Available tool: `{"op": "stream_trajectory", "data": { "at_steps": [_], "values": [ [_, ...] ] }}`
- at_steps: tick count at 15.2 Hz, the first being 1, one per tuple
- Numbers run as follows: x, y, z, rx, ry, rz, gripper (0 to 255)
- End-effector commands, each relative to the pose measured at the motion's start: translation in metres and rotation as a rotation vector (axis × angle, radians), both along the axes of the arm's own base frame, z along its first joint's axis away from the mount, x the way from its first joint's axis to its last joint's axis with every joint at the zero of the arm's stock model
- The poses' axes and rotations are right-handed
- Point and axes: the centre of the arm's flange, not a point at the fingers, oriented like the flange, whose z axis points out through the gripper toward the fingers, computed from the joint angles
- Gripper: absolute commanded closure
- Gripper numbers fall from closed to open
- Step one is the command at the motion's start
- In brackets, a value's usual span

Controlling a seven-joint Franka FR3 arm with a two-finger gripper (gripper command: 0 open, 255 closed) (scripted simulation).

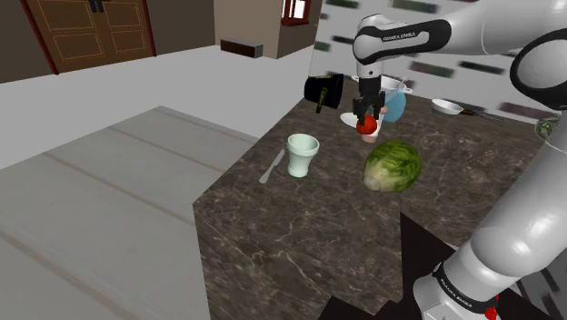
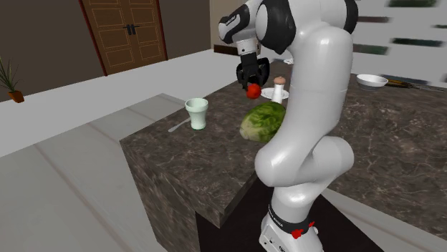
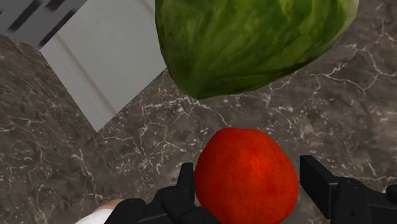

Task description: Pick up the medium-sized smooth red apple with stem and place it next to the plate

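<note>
"Gripper (image 3: 248, 173) status, for the log?"

"Clenched on the red apple (image 3: 247, 178). In the wrist view you have one black finger (image 3: 186, 181) pressed on each flank. The shoulder view puts the fruit in the air above the dark marbled counter (image 1: 300, 232), just beside the small white plate (image 1: 349, 119) and near the lettuce (image 1: 392, 165)."

"So the step in hand is the set-down. What can spoil it?"

"Three entries. One: the apple is round and smooth, so if you let go from any height it will likely roll, toward the lettuce or the counter edge. Lower until it bears on the stone before you part the fingers. Two: the plate has a white shaker (image 2: 279, 84) beside it. A descent too close could knock it, or land the apple on the plate, not next to it. Three: a second white dish (image 1: 447, 106) sits well apart at the back. The near plate seems the likelier target, but that is a judgement."

"Which view do I trust for what?"

"Wrist view for the grasp and the stone beneath; it gives no sense of height. Shoulder view for the gap down to the counter and across to the plate. The second exterior view shows the shaker plainly, but the arm's own body hides much of the counter."
</note>
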Motion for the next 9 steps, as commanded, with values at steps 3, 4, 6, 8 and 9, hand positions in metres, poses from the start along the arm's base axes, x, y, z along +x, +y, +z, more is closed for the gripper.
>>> {"op": "stream_trajectory", "data": {
  "at_steps": [3,4,6,8,9],
  "values": [
    [0.034,-0.042,0.004,0.0,0.0,0.001,255],
    [0.042,-0.053,0.004,0.0,0.0,0.001,255],
    [0.058,-0.074,0.004,0.0,0.0,0.001,255],
    [0.074,-0.095,0.004,0.0,0.0,0.001,255],
    [0.081,-0.106,0.004,0.0,0.0,0.001,255]
  ]
}}
